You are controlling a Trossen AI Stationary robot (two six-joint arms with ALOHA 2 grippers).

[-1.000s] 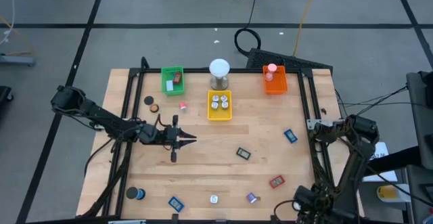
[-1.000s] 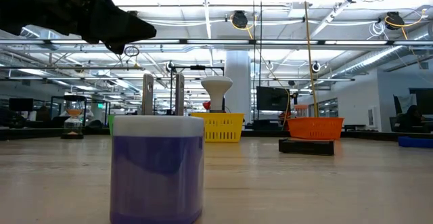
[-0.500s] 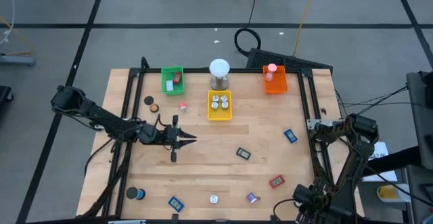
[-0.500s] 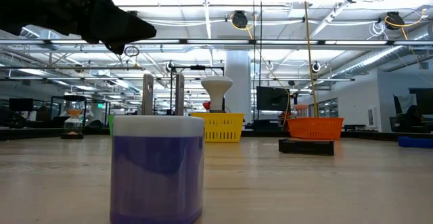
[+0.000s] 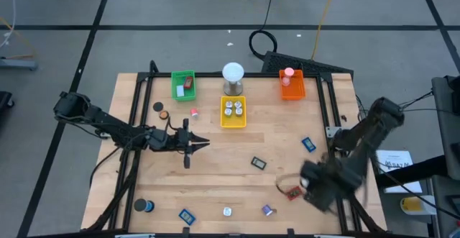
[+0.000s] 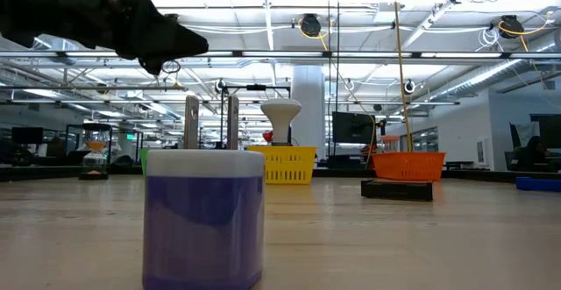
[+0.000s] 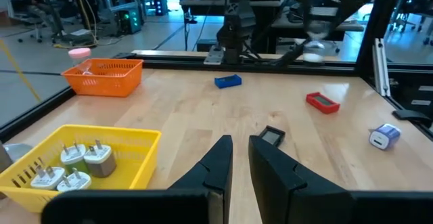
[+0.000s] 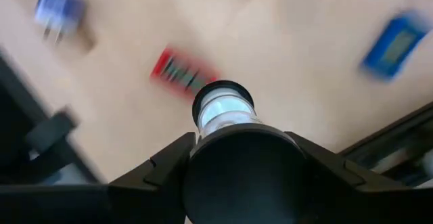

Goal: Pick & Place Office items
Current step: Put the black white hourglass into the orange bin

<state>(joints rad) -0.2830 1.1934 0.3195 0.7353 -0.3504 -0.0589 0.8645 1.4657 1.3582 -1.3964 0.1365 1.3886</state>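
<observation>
**High view.** Worktop [image 5: 215, 184], wooden, black frame.
- Far edge: green tray [image 5: 175, 84], white-domed cylinder [image 5: 233, 76] and orange tray [image 5: 292, 93]. The yellow tray [image 5: 223, 117] sits just in front of the cylinder. Judged to be the sorting bins, which is why they line one edge.
- Office items lie loose:
  - blue piece [image 5: 308, 144] and red piece [image 5: 293, 193] toward the right edge;
  - dark piece [image 5: 259, 163] mid-worktop;
  - purple plug block [image 5: 267, 210], silvery round bit [image 5: 227, 211] and a second blue piece [image 5: 187, 215] along the near edge;
  - black roll [image 5: 144, 206] at the near left corner.
- Left end effector [image 5: 201, 145]: over the left half, above bare wood.
- Right end effector [image 5: 314, 176]: smeared, just beside the red piece. It holds a black-capped clear timer.

**Low view.** The silvery bit, from here a purple plug with a white top, fills the foreground and hides much of the worktop behind it. The left arm is cut off at the upper corner. The loose pieces are mostly out of sight.

**Left wrist view.** The fingers [image 7: 216, 164] are nearly together, with only a slit between them and nothing in it. Likely waiting. Beyond them are white plugs [image 7: 67, 166] in the yellow tray, then the dark, red and blue pieces.

**Right wrist view.** Blurred. The red piece lies on the wood just past the black-capped clear timer in the gripper.
</observation>
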